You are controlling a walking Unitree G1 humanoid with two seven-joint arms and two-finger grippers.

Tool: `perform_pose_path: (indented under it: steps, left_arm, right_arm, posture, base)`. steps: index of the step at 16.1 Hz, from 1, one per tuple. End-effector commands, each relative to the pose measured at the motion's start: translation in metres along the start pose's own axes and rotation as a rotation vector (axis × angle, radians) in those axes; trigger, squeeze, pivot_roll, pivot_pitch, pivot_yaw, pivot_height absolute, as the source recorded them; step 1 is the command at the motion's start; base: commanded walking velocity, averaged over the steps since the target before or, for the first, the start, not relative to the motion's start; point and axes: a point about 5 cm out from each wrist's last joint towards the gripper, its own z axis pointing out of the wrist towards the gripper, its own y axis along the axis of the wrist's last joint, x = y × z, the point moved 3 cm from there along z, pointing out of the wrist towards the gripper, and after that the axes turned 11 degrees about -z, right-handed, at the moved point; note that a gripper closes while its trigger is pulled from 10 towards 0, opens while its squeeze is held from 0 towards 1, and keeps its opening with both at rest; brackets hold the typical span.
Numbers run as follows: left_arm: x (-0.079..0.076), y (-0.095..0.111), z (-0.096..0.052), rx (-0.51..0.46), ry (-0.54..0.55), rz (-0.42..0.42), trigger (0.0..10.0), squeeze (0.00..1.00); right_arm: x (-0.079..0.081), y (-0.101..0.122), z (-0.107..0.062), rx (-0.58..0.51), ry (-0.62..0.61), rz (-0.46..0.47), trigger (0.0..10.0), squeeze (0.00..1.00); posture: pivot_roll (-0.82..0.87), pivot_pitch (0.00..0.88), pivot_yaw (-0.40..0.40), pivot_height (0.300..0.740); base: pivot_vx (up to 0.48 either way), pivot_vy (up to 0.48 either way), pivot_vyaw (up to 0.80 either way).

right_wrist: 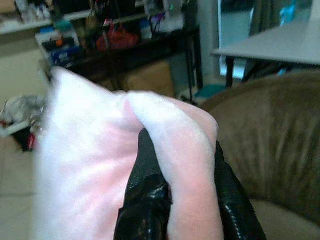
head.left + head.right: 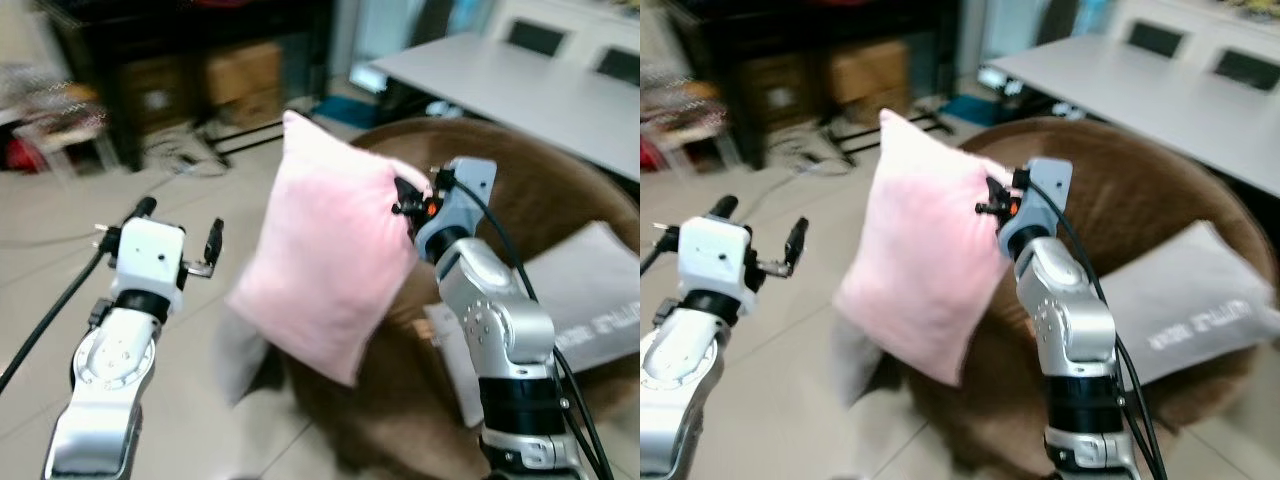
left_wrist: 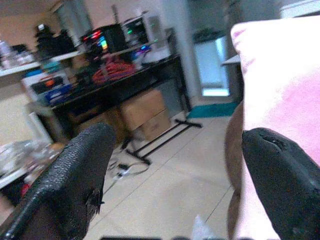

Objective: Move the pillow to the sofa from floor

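Beige floor tiles lie below as the right gripper (image 2: 408, 203), pinching the pink pillow (image 2: 325, 262) by a corner, holds it aloft beside the brown sofa (image 2: 545, 195); placing remains, left gripper (image 2: 180, 240) spread empty.

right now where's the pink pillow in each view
Left eye view: pink pillow at centre, hanging from the right gripper.
Right eye view: centre-left, same pose.
Left wrist view: along the right edge, beside one finger.
Right wrist view: its corner pinched in the gripper, filling the foreground.
Shared landmark: the brown sofa behind it.
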Motion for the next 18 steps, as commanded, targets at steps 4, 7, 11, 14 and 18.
perform_pose_path:
  steps: [4,7,11,14,18]
  left_arm:
    - [0.001,0.001,0.001,-0.002,-0.01,0.01,10.0,0.36]
    - [0.001,0.001,0.0,-0.001,-0.01,0.011,10.0,0.35]
    - [0.002,0.001,-0.002,0.002,-0.014,0.011,10.0,0.33]
    - [0.0,-0.006,-0.005,0.045,-0.061,0.026,10.0,0.34]
    - [-0.001,-0.012,-0.006,0.097,-0.135,0.044,10.0,0.35]
  right_arm:
    - [0.008,0.012,-0.001,-0.05,0.035,-0.006,10.0,0.0]
    - [0.013,0.011,-0.001,-0.046,0.069,-0.011,10.0,0.0]
    - [0.034,0.022,0.001,-0.091,0.209,-0.028,10.0,0.0]
    - [0.061,0.025,0.007,-0.085,0.359,-0.05,10.0,0.0]
    - [0.094,0.03,0.02,-0.044,0.475,-0.006,10.0,0.0]
  posture:
    - [0.01,0.0,-0.038,0.74]
    - [0.01,0.0,-0.042,0.74]
    - [0.02,0.0,-0.049,0.74]
    - [0.02,0.0,-0.044,0.74]
    - [0.01,0.0,-0.033,0.74]
  base:
    - [0.295,0.0,-0.8]
    - [0.294,0.0,-0.8]
    - [0.135,0.0,-0.4]
    - [0.0,0.0,0.0]
    - [0.0,0.0,0.0]
